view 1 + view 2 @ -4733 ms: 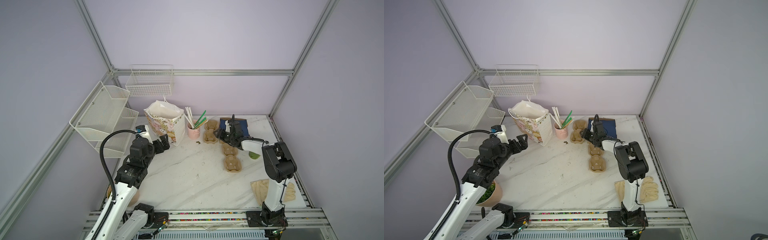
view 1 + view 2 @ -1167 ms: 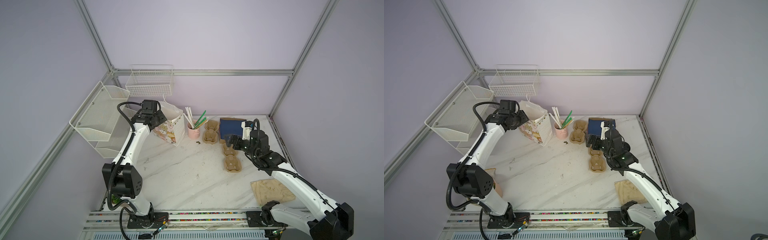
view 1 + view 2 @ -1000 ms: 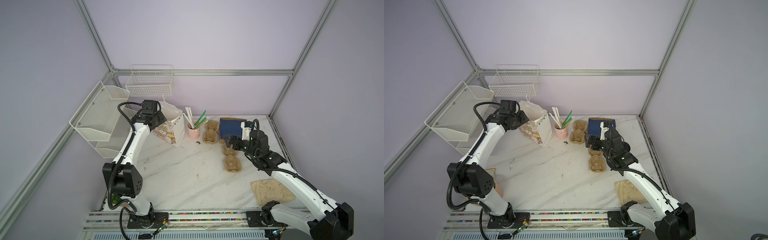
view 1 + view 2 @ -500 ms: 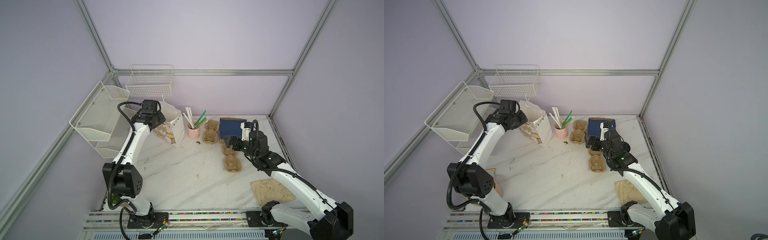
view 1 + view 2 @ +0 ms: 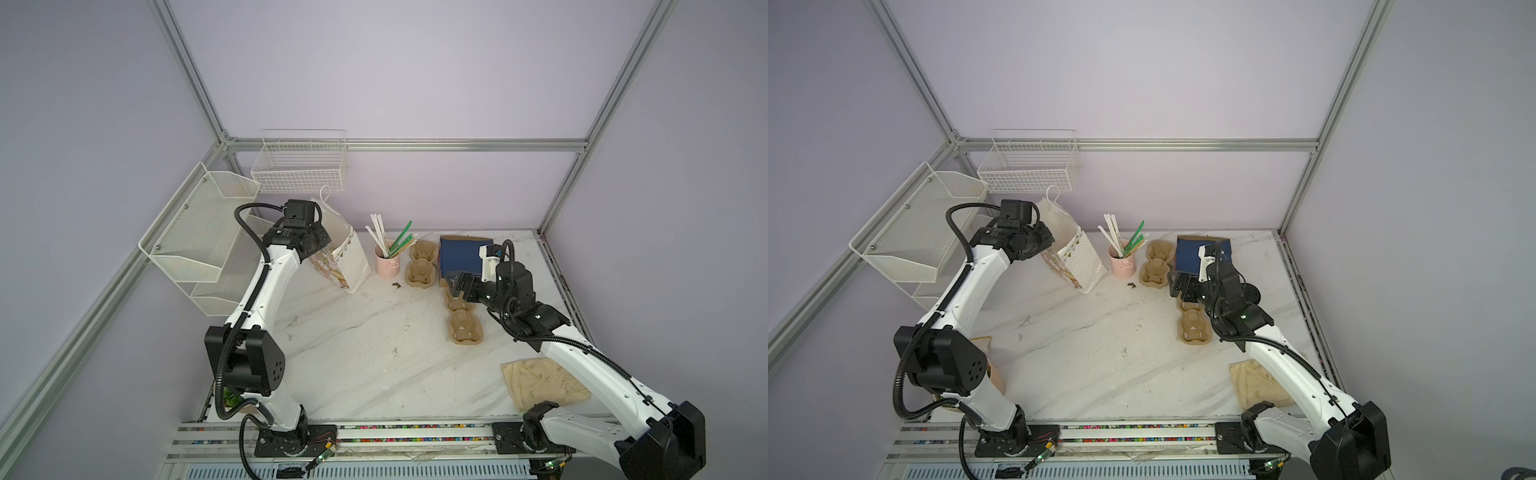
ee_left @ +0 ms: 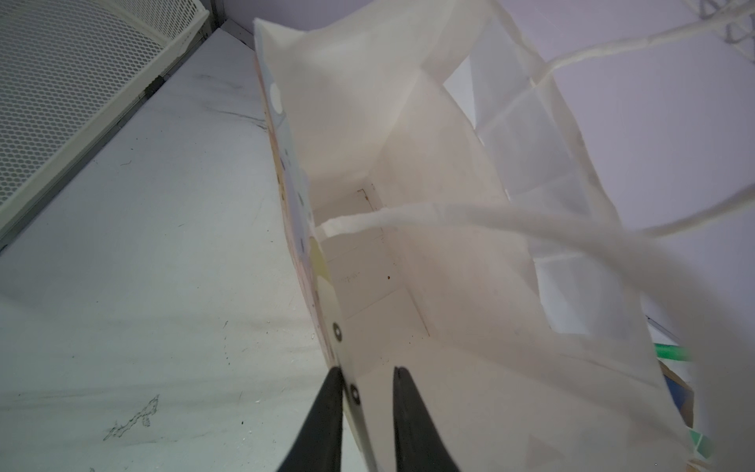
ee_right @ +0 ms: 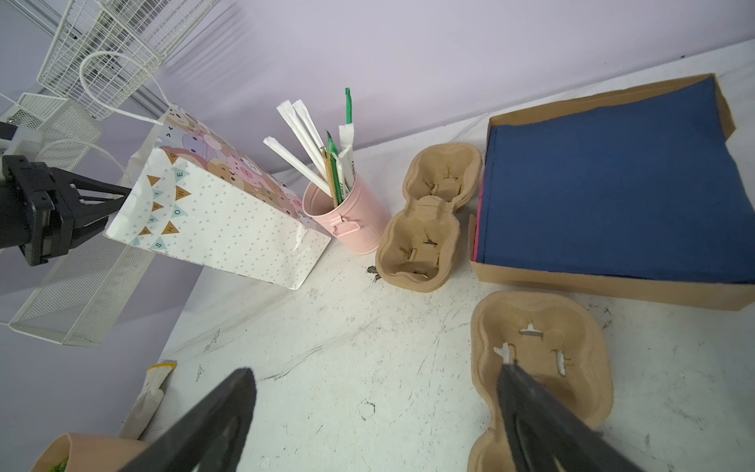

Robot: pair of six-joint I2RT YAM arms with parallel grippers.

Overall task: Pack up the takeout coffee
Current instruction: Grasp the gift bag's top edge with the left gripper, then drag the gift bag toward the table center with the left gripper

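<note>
The takeout coffee shows only in part; its black lid peeks out just right of the right gripper. The right gripper (image 7: 376, 374) gapes wide, empty, above a pulp tray (image 7: 580, 327). The left gripper (image 6: 365, 374), jaws narrow, straddles a wall of the paper bag (image 6: 449, 265), not yet pinching. Risks, we judge: a pull tips or tears the leaning bag; the handle cord (image 6: 490, 216) snags. Only the left wrist view shows its bare inside; both top views, its lean.
</note>
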